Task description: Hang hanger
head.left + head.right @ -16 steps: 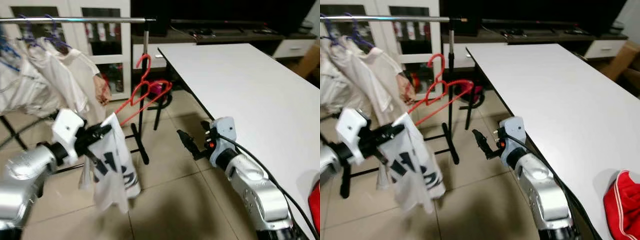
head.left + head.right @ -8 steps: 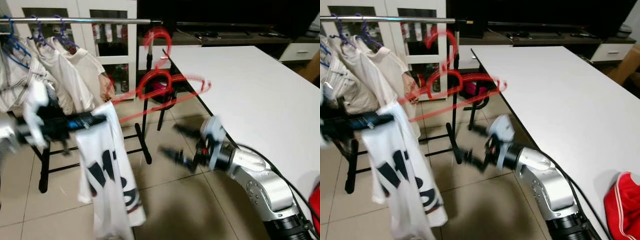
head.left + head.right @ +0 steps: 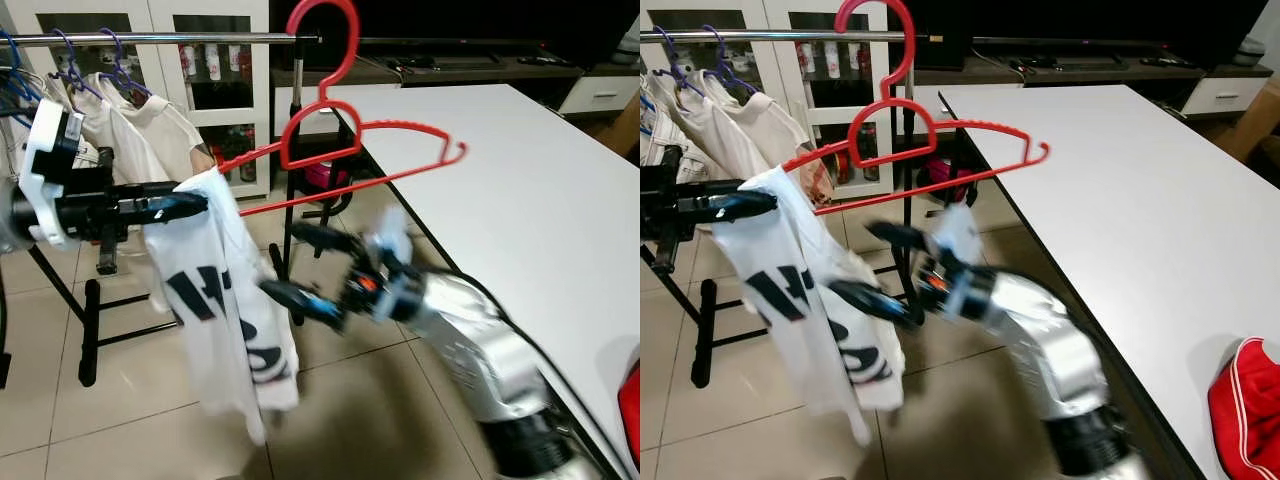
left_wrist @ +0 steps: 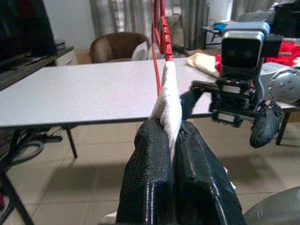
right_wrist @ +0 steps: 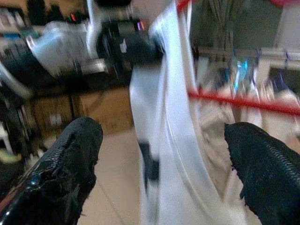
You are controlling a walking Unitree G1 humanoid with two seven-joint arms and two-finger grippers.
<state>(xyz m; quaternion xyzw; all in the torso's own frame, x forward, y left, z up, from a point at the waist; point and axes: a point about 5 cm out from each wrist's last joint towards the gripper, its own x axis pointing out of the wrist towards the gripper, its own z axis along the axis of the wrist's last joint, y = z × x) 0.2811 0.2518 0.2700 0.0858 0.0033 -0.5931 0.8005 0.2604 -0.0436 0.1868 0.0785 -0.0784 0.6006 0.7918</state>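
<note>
A red plastic hanger [image 3: 345, 150] is held up in the air, its hook [image 3: 330, 30] level with the end of the metal clothes rail [image 3: 160, 40]. A white shirt with black print [image 3: 225, 300] hangs off the hanger's left end. My left gripper [image 3: 195, 203] is shut on the shirt's fabric there; the left wrist view shows the cloth [image 4: 169, 101] pinched between the fingers [image 4: 150, 187]. My right gripper [image 3: 285, 262], blurred, is open just right of the shirt, its fingers spread either side of the cloth [image 5: 164, 117].
Pale garments on purple hangers [image 3: 120, 120] hang along the rail. The rack's black feet [image 3: 90, 340] stand on the tiled floor. A long white table [image 3: 520, 180] runs along my right, with a red cloth [image 3: 1245, 400] near its front edge. A glass-door cabinet [image 3: 215, 70] stands behind.
My left arm has lifted the hanger and shirt higher, toward the rail. My right gripper has swung left from beside the table to the shirt, with its fingers spread wide.
</note>
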